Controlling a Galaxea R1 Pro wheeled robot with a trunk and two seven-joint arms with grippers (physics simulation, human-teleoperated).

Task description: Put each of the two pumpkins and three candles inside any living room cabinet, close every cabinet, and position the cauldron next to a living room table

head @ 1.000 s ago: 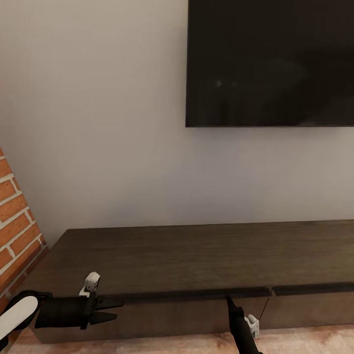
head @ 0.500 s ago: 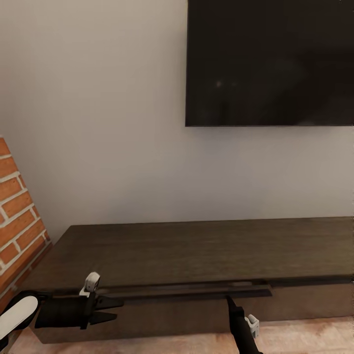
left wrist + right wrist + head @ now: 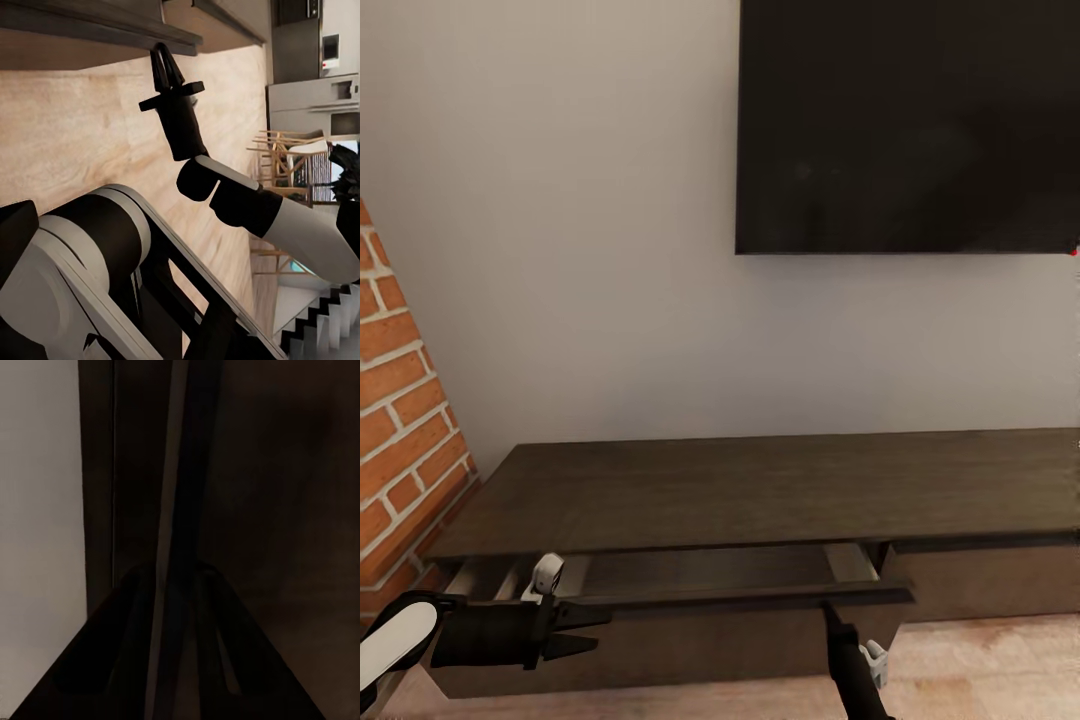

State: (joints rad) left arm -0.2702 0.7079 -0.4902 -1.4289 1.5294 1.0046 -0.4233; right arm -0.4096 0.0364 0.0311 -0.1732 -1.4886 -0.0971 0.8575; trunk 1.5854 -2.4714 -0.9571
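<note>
Dark wood cabinet (image 3: 760, 490) against wall, drawer (image 3: 690, 580) part-open; right gripper (image 3: 828, 612) at its front lip, grip cannot be told; left gripper (image 3: 585, 630) idle, pincers parted; lip may slip free if hooked shallowly

cabinet (image 3: 780, 485) against wall | TV (image 3: 905, 125) above it | brick wall (image 3: 405, 420) at left

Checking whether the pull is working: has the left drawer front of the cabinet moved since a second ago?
Yes. The drawer front has come out toward the robot, away from the cabinet top edge.
</note>
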